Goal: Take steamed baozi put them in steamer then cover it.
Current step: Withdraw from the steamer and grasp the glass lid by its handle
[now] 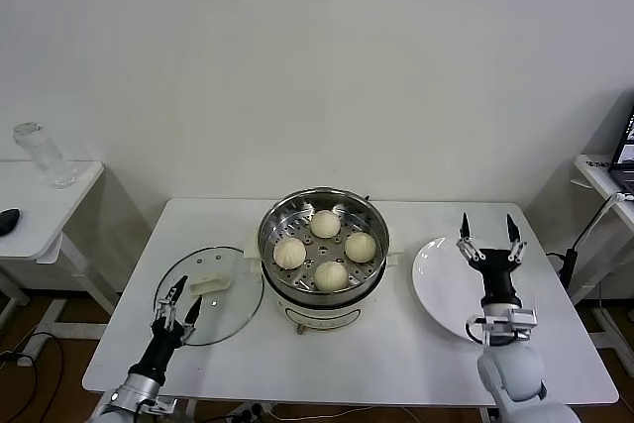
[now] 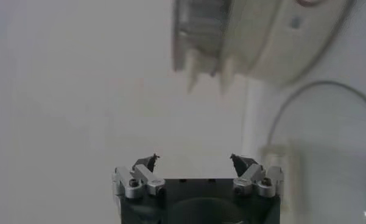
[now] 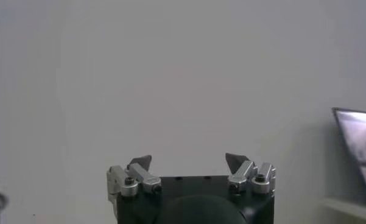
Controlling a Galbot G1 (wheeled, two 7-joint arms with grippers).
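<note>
Buns [image 1: 325, 249], all four, are sitting in the steamer [image 1: 276, 218] mid-desk; the glass lid [image 1: 234, 304] is lying flat just left of it. My left tool [image 1: 179, 303] is hovering spread over the lid near its handle [image 1: 210, 285]. My right tool [image 1: 487, 224], spread and empty, is idling above the plate [image 1: 436, 274]. I am risking a slipping handle, so the lid could knock the pot.

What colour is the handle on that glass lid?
Cream-white, on the glass lid's handle; the head view shows it best.
</note>
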